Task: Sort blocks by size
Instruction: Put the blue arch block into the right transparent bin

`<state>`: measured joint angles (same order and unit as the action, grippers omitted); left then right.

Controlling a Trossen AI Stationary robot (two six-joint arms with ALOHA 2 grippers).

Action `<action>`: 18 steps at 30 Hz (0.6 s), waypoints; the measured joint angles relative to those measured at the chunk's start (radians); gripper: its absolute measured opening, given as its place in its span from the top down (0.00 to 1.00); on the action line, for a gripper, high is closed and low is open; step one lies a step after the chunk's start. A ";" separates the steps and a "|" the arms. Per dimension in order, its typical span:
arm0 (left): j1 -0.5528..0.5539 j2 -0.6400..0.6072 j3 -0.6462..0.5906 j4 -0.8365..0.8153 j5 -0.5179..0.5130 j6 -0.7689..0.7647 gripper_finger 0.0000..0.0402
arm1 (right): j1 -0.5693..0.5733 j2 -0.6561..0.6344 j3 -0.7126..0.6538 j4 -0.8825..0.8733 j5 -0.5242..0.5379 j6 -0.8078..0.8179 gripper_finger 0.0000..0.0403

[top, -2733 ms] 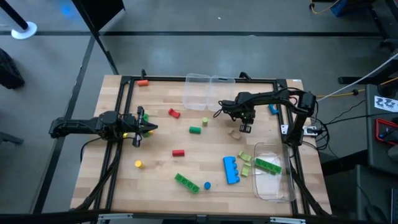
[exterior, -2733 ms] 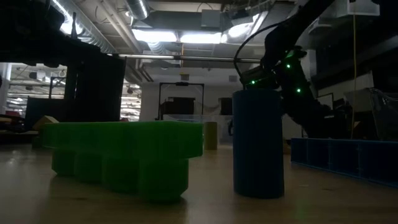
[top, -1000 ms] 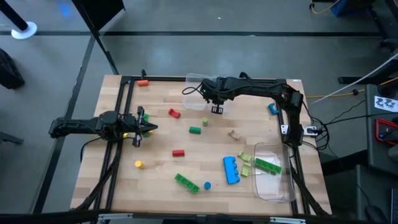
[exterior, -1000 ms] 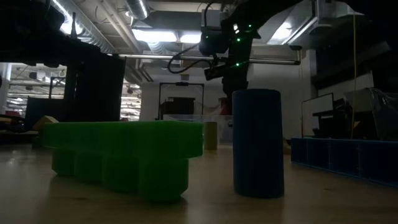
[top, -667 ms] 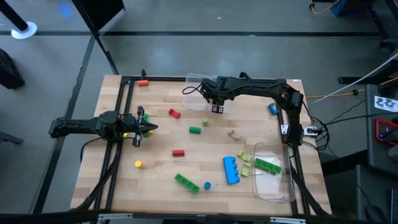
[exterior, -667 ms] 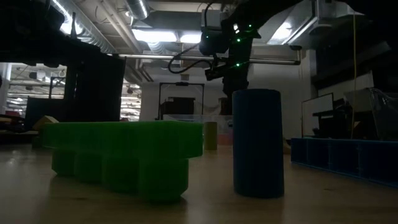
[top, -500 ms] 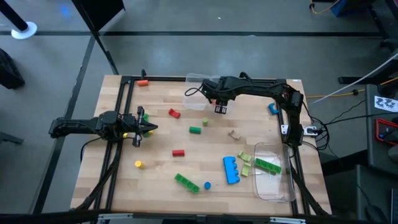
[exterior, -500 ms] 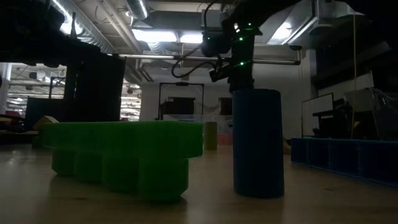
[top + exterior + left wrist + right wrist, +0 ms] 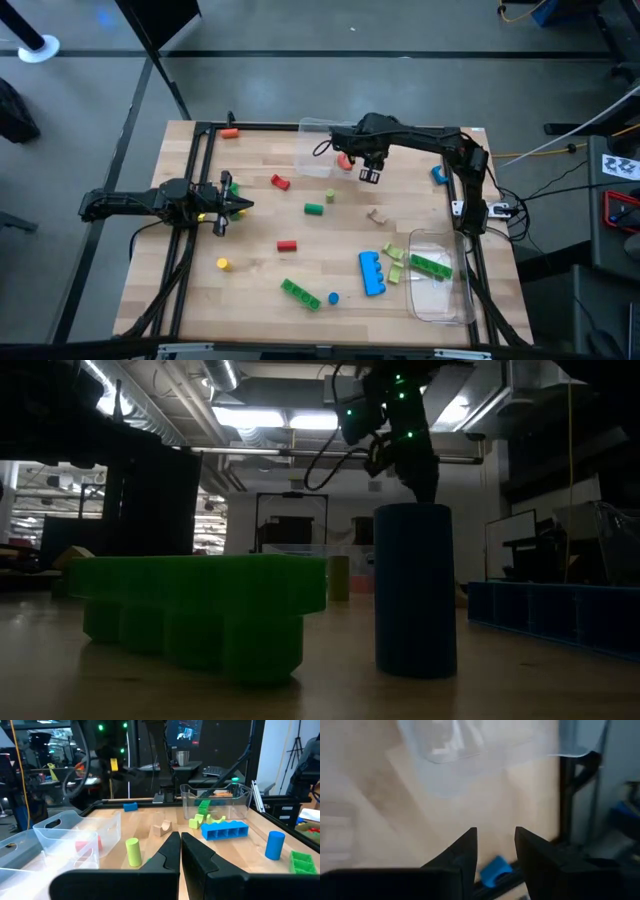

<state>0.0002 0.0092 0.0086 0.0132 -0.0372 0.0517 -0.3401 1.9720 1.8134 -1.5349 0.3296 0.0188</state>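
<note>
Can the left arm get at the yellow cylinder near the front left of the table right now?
Probably yes. The yellow cylinder stands alone on bare wood, and the left gripper waits nearby with nothing between them.

From above, you get even, fairly bright light on the wooden table (image 9: 260, 215), with only short, soft shadows under the arms and no glare.

At table height the exposure works against you: ceiling lamps (image 9: 290, 418) in the upper middle blow out white, and everything in front turns dim and backlit. The blue cylinder (image 9: 415, 590) reads almost black and the green brick (image 9: 200, 615) is soft, too close for focus.

Your left wrist picture is clear and well lit, with pale reflections on the clear bin (image 9: 75, 832) at lower left.

Your right wrist picture is smeared with blur throughout; edges of the clear container (image 9: 470, 740) at the top look washed out.
</note>
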 joint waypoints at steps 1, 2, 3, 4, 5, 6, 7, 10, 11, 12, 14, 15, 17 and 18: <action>0.000 0.000 0.000 0.000 0.000 0.000 1.00 | 0.000 -0.009 0.002 -0.005 -0.028 0.000 0.67; 0.000 0.000 0.000 0.000 0.000 0.000 1.00 | 0.000 -0.021 0.002 -0.011 -0.056 0.000 0.67; 0.000 0.000 0.000 0.000 0.000 0.000 1.00 | 0.000 -0.033 0.002 -0.018 -0.073 0.000 0.67; 0.000 0.000 0.000 0.000 0.000 0.000 1.00 | 0.000 -0.049 0.002 -0.025 -0.082 0.004 0.67; 0.000 0.000 0.000 0.000 0.000 0.000 1.00 | 0.000 -0.066 0.002 -0.035 -0.087 0.010 0.67; 0.000 0.000 0.000 0.000 0.000 0.000 1.00 | 0.000 -0.083 0.002 -0.040 -0.087 0.022 0.67; 0.000 0.000 0.000 0.000 0.000 0.000 1.00 | 0.000 -0.106 -0.005 -0.036 -0.087 0.035 0.67; 0.000 0.000 0.000 0.000 0.000 0.000 1.00 | -0.001 -0.175 -0.038 -0.036 -0.086 0.084 0.67; 0.000 0.000 0.000 0.000 0.000 0.000 1.00 | -0.001 -0.200 -0.055 -0.037 -0.082 0.109 0.67; 0.000 0.000 0.000 0.000 0.000 0.000 1.00 | -0.003 -0.226 -0.076 -0.035 -0.078 0.137 0.67; 0.000 0.000 0.000 0.000 0.000 0.000 1.00 | -0.008 -0.274 -0.124 -0.035 -0.078 0.194 0.67; 0.000 0.000 0.000 0.000 0.000 0.000 1.00 | -0.011 -0.299 -0.156 -0.031 -0.077 0.227 0.67; 0.000 0.000 0.000 0.000 0.000 0.000 1.00 | -0.022 -0.340 -0.228 -0.023 -0.065 0.276 0.67; 0.000 0.000 0.000 0.000 0.000 0.000 1.00 | -0.026 -0.361 -0.267 -0.013 -0.057 0.296 0.67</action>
<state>0.0006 0.0092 0.0086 0.0132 -0.0368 0.0517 -0.3661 1.6112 1.5462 -1.5481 0.2726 0.3149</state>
